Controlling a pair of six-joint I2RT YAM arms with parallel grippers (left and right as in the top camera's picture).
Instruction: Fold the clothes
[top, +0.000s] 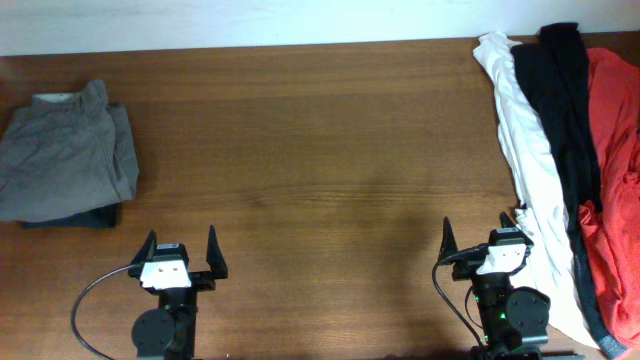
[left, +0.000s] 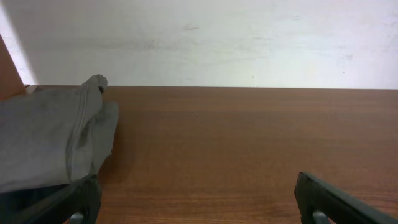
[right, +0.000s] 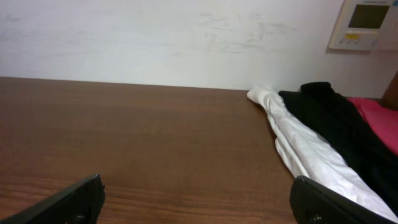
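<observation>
The left gripper (top: 181, 248) and the right gripper (top: 485, 238) are sitting at the near edge of a brown wooden table (top: 320, 140), each with its jaws standing wide apart and holding nothing. The clothes are lying in a bunched heap just to the right of the right gripper and stretching away ahead of it toward the table's far edge. A white T-shirt (top: 530, 170) is running closest to that gripper, its near end passing right beside the gripper's outer finger; whether the two are touching, the overhead view is not showing. A long black garment (top: 565, 110) is draping along the shirt's outer side, and an orange-red garment (top: 615, 150) is lying beyond it, farthest right. Ahead and to the left of the left gripper, well apart from it, a folded grey garment (top: 65, 150) is resting on a dark cloth. A wall-mounted control panel (right: 364, 23) is showing above the heap in the right wrist view.
</observation>
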